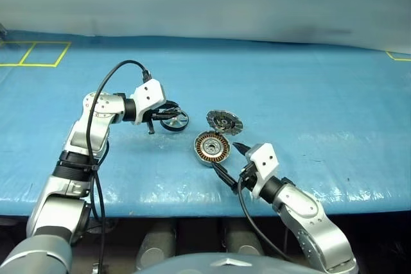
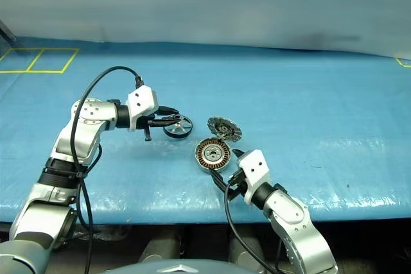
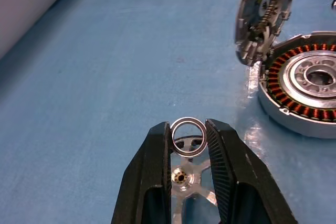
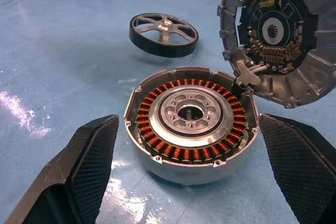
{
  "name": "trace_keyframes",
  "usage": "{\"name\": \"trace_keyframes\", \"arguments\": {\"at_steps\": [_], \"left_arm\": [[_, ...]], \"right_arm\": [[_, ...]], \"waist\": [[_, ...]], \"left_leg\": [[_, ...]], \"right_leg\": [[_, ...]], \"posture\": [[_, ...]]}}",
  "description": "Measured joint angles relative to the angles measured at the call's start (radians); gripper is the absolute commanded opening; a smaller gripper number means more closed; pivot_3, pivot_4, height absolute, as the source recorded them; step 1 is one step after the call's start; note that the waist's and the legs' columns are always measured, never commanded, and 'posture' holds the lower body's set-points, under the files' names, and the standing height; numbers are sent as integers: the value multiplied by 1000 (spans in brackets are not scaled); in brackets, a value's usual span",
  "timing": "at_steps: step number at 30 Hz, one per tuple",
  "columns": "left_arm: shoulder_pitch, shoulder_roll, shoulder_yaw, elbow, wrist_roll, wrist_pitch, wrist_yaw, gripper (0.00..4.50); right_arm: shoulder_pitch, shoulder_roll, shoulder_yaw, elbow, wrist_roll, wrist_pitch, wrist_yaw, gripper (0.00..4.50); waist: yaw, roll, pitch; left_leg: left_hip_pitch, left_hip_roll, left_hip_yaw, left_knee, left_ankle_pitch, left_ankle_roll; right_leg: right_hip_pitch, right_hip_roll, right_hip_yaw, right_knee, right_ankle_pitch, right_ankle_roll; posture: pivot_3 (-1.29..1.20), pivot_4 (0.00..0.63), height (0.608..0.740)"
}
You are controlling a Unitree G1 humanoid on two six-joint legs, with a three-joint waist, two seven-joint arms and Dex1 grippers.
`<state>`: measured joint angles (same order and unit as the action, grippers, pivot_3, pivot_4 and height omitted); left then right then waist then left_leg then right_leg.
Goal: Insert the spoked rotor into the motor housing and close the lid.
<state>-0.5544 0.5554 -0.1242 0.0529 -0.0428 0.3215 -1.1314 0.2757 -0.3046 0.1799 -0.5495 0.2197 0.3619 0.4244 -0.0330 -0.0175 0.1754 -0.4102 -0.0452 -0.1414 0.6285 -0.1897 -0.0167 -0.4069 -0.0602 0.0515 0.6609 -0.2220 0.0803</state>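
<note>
Left gripper (image 3: 189, 140): black ribbed fingers (image 3: 152, 166) clamped on a small silver ring, the spoked rotor's dark rim and silver spokes showing between and below the fingertips. Rotor lying on the blue table cover (image 1: 308, 94), face up and slightly tilted. Lying just to the left of the open motor, near it but apart.

Right gripper (image 4: 189, 145): fingers (image 4: 89, 161) spread wide, empty, one to each side of the motor housing (image 4: 191, 129) without touching it. Pointed forward and to the left at the near edge of the housing from the table's front.

Motor housing resting flat on the cover, open, ring of copper-brown windings around a silver centre with a central hole. Lid (image 4: 273, 38) standing up from the housing's far right edge, tilted back, inner face toward the housing, showing a dark board with small components and a ribbed grey rim.

Yellow tape lines (image 1: 32, 52) on the far left of the cover, well apart from everything.
</note>
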Motion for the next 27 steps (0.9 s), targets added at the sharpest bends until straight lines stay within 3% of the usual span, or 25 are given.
{"name": "trace_keyframes", "arguments": {"at_steps": [7, 16, 27], "left_arm": [[12, 0, -48, -99, -61, 62, -30, 698], [-21, 3, -150, -96, -87, 59, -116, 698], [-115, -54, -309, 72, -15, -75, -153, 698]], "right_arm": [[121, 25, -30, 127, -40, -202, -20, 4500], [166, 61, -28, 172, -78, -275, -58, 4500], [124, 77, 16, 204, -121, -351, -56, 4500]], "waist": [[-1, 1, -1], [-1, 2, -1], [-1, 2, -1]], "left_leg": [[1, 1, 1, 0, 0, 0], [0, 2, 2, 0, 0, 0], [0, 2, 3, -1, 0, 0]], "right_leg": [[0, 1, 0, 1, -1, -3], [-1, 1, 1, 0, -1, -4], [-1, 1, 1, 0, -1, -4]], "posture": [[0, 150, 740], [0, 150, 740], [0, 150, 740]]}}
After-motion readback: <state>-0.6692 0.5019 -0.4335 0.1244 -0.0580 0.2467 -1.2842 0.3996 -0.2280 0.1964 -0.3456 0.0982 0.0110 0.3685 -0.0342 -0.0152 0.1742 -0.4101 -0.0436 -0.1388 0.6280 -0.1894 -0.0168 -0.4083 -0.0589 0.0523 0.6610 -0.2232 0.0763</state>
